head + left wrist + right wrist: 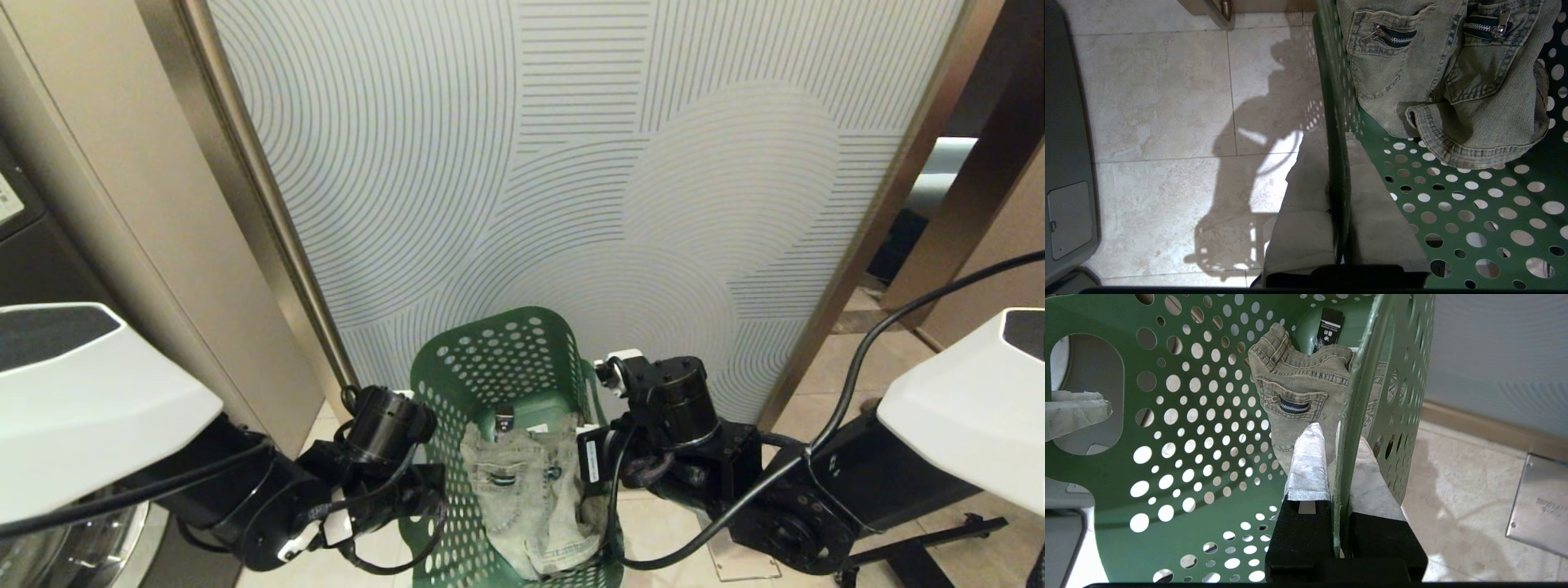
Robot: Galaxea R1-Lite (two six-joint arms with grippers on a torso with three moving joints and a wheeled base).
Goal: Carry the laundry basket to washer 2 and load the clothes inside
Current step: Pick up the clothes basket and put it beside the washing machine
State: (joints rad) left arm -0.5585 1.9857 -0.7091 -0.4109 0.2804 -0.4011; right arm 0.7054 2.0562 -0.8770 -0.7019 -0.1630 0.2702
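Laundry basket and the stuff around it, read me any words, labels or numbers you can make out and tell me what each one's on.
No text here reads clearly.
Black tag in the laundry basket: white print, too small to read.
Metal floor plate: faint engraving, too blurred.
White sticker on the right arm: print too small.

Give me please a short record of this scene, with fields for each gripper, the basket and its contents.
left gripper: shut on the left wall of the laundry basket
right gripper: shut on the basket's right wall
basket contents: the clothes, a pale denim garment with zip pockets, lying inside
floor: beige tiles
background: patterned panel straight ahead
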